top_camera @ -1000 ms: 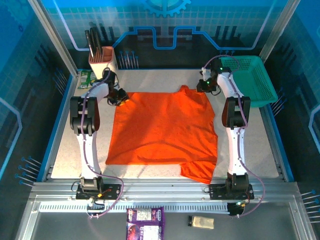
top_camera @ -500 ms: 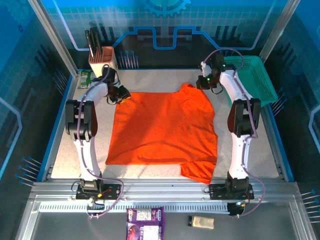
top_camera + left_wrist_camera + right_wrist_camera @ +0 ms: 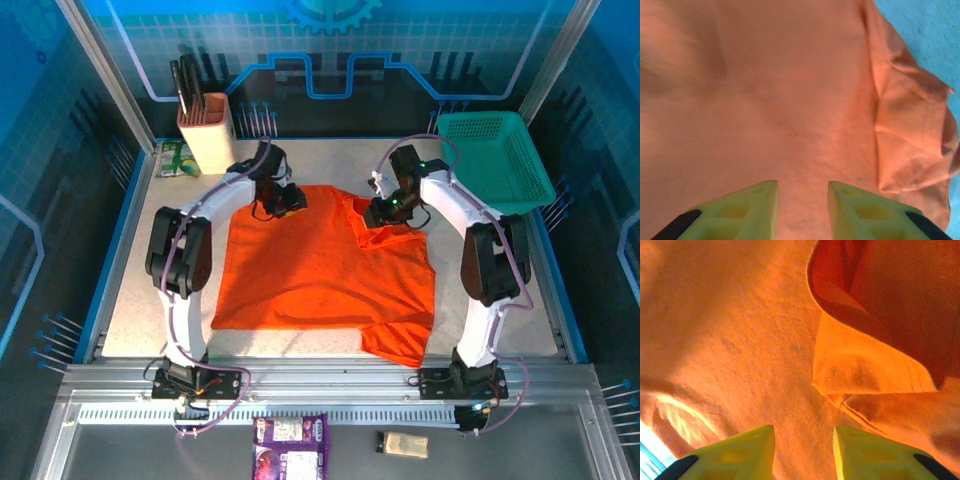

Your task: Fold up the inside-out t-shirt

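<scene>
Speckled grey tabletop (image 3: 500, 290) in a blue-walled cell, with the orange t-shirt (image 3: 325, 265) spread at its middle.
Both arms reach over the shirt's far edge. The left gripper (image 3: 801, 195) is just inside the far left part of the cloth, its yellow fingers (image 3: 752, 207) a little apart with nothing pinched between them; flat cloth lies below, and a rumpled sleeve (image 3: 912, 140) lies off to one side. The right gripper (image 3: 802, 437) is over the far right part, likewise partly open and holding nothing, close to a hemmed flap (image 3: 865, 372) turned back onto the shirt. A teal basket (image 3: 495, 160) sits at the far right corner and a knife block (image 3: 205, 135) at the far left, both apart from the shirt.
</scene>
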Motion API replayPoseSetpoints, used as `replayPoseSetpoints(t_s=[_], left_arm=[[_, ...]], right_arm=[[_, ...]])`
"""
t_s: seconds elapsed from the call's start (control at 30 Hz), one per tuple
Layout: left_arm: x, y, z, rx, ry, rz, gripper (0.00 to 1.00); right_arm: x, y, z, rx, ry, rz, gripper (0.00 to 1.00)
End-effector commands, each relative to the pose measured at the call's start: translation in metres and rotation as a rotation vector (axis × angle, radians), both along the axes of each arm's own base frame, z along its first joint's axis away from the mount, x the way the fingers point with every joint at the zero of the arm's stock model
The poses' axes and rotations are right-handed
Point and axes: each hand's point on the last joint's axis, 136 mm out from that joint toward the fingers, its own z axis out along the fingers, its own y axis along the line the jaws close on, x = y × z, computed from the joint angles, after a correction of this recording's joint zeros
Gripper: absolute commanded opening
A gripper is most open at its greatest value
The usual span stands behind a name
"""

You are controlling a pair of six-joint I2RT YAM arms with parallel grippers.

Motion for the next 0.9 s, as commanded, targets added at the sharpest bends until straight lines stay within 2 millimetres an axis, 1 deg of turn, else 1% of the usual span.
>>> replayPoseSetpoints(t_s=[0.0,0.07,0.17,0.23,0.3,0.43,0.5,0.57,0.63,0.77,0.87], left_arm=[[0.002,-0.025,0.014,0.019,-0.045,-0.067,0.33],[0.000,-0.042,0.018,0.024,-0.060,-0.107,0.34],[0.000,-0.068,0.020,0.041,-0.085,-0.159,0.35],[0.004,-0.084,0.022,0.066,-0.102,-0.176,0.37],[0.012,-0.097,0.021,0.098,-0.115,-0.182,0.39],[0.030,-0.117,0.014,0.164,-0.132,-0.193,0.42],[0.035,-0.125,0.009,0.214,-0.139,-0.214,0.42],[0.038,-0.128,-0.001,0.270,-0.136,-0.233,0.43],[0.039,-0.126,-0.012,0.321,-0.132,-0.245,0.43],[0.043,-0.112,-0.029,0.415,-0.135,-0.249,0.43],[0.043,-0.097,-0.035,0.464,-0.117,-0.251,0.39]], right_arm=[[0.012,-0.014,0.026,-0.018,-0.085,-0.121,0.38],[0.015,-0.022,0.018,-0.062,-0.072,-0.167,0.37],[0.016,-0.026,0.004,-0.082,-0.047,-0.214,0.37],[0.015,-0.029,-0.006,-0.097,-0.024,-0.253,0.37],[0.012,-0.032,-0.012,-0.104,-0.011,-0.272,0.37],[0.004,-0.036,-0.013,-0.101,-0.016,-0.300,0.36],[-0.001,-0.041,-0.013,-0.110,-0.014,-0.307,0.36],[-0.005,-0.046,-0.014,-0.127,-0.011,-0.318,0.37],[-0.009,-0.050,-0.014,-0.135,-0.011,-0.332,0.37],[-0.011,-0.053,-0.015,-0.124,-0.009,-0.357,0.38],[-0.010,-0.054,-0.019,-0.119,-0.005,-0.372,0.39]])
